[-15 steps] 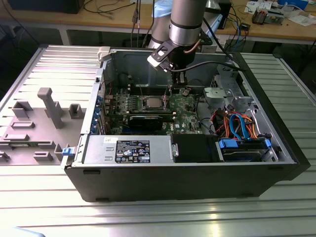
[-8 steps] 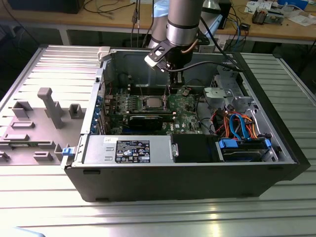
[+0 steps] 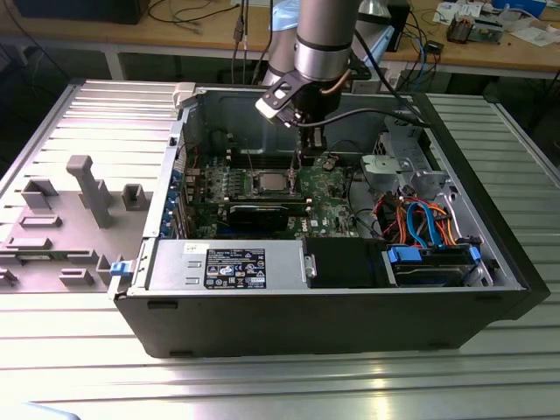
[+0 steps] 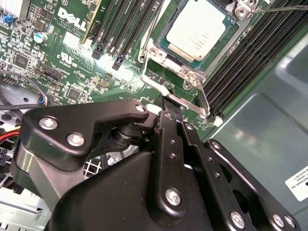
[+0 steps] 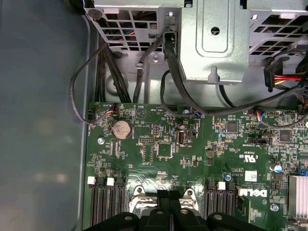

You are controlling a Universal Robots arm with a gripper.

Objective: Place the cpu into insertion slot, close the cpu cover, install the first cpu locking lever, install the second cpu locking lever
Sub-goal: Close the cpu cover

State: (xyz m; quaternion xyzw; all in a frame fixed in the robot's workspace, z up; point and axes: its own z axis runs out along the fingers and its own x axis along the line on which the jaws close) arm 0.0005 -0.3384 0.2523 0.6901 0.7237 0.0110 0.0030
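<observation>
- Second wrist view: white printed lettering on green motherboard [image 4: 72, 53].
- cpu [image 4: 199, 29] framed by cpu cover [image 4: 173, 62], just beyond gripper [image 4: 169, 103].
- Jaws pressed together, nothing visibly clasped, tip at locking lever [image 4: 154, 85].

The arm [image 3: 322, 39] hangs straight down, wrist vertical. Its hand [image 3: 307, 150] points downward, the black fingers [image 4: 166, 134] pressed together (no gap between them in both wrist views).

The second wrist view's edge crops the cpu [image 4: 199, 29]; the pincer [image 4: 169, 102] hides part of the insertion slot [image 4: 161, 60].
</observation>
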